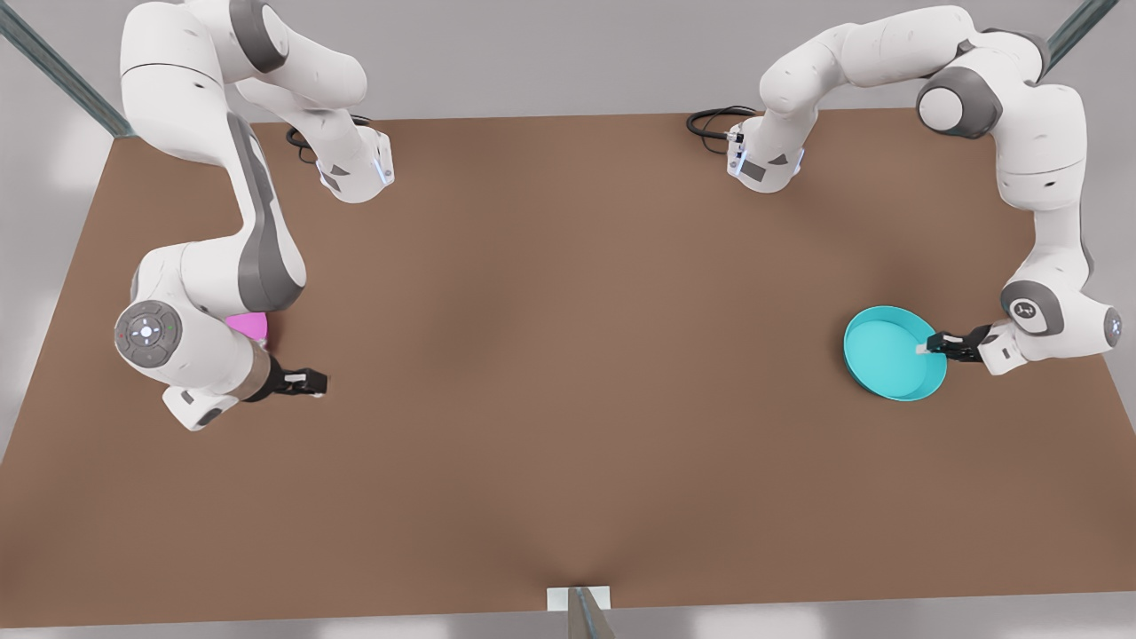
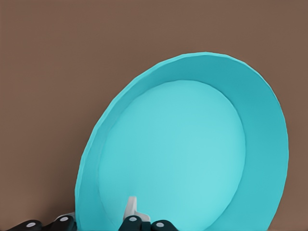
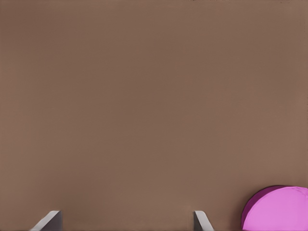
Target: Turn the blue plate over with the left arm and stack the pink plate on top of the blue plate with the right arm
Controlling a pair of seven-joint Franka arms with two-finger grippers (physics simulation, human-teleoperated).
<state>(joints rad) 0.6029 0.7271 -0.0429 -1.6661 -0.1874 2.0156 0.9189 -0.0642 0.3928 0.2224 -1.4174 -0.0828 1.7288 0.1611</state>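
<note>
On the front view's right, the blue plate (image 1: pixel 890 352) has its hollow side facing up, and in the left wrist view the blue plate (image 2: pixel 192 149) looks tilted. My left gripper (image 1: pixel 928 346) is partly open astride its rim on the side toward the arm. One fingertip (image 2: pixel 131 206) is inside the plate, clear of the rim. The pink plate (image 1: pixel 249 325) lies on the front view's left, mostly hidden under the right arm; the right wrist view shows part of the pink plate (image 3: pixel 281 209). My right gripper (image 1: pixel 321 382) hovers just beside it, open and holding nothing.
The brown table (image 1: pixel 568 399) stretches wide between the two arms. Black cables (image 1: pixel 710 120) lie at the back edge near the arm bases. A small white bracket with a post (image 1: pixel 579 601) sits at the middle of the front edge.
</note>
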